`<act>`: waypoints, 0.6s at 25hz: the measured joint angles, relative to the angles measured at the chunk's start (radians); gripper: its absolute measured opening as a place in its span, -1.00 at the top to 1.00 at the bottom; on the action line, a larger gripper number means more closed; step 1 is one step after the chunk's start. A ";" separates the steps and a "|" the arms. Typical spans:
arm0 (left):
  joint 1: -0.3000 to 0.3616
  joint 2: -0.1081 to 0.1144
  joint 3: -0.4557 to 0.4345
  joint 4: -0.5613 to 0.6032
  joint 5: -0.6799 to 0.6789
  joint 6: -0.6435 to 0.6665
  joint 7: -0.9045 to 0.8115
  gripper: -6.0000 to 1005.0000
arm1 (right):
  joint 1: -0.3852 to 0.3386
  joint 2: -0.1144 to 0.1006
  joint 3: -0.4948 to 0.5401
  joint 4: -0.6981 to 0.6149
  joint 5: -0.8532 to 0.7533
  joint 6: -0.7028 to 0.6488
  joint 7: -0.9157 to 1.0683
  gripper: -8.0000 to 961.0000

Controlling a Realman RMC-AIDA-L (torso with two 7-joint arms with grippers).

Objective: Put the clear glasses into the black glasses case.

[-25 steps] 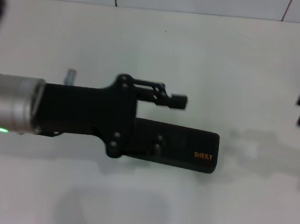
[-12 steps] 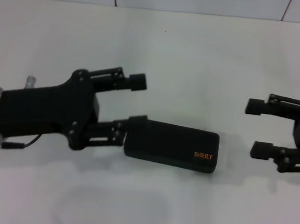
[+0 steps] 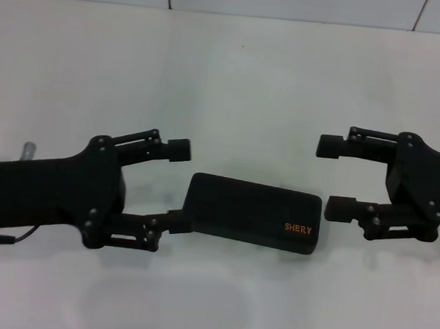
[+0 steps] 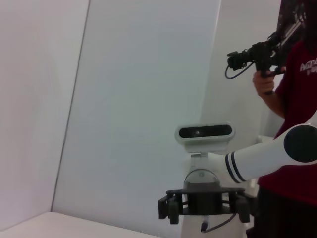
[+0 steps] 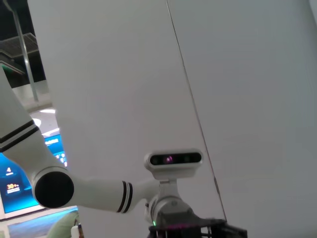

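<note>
The black glasses case [image 3: 250,213] lies shut and flat mid-table, its orange lettering toward the right end. The clear glasses do not show in any view. My left gripper [image 3: 179,186] is open at the case's left end, and its nearer fingertip [image 3: 179,221] is at the case's left edge. My right gripper [image 3: 333,177] is open just off the case's right end, with its nearer fingertip [image 3: 339,208] a small gap from the case. The left wrist view shows the right gripper [image 4: 205,207] far off, below the right arm's wrist camera.
The white table [image 3: 235,74] runs back to a tiled wall [image 3: 294,1]. A person [image 4: 292,109] holding a camera rig stands behind the robot in the left wrist view. A faint shadow lies on the table in front of the case.
My left gripper has drawn back to the left, off the case's top, and now stands at its left end. My right gripper has come in from the right toward the case. The case has not moved.
</note>
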 joint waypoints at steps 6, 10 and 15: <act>0.028 0.001 -0.019 0.000 0.000 0.005 0.009 -0.78 | 0.031 0.001 -0.024 0.023 0.006 0.003 0.003 -0.66; 0.033 0.003 -0.019 0.000 0.000 0.007 0.009 -0.78 | 0.038 0.002 -0.034 0.040 0.007 0.005 0.000 -0.66; 0.040 0.004 -0.019 0.001 0.000 0.008 0.009 -0.78 | 0.040 0.002 -0.035 0.047 0.008 0.005 -0.001 -0.66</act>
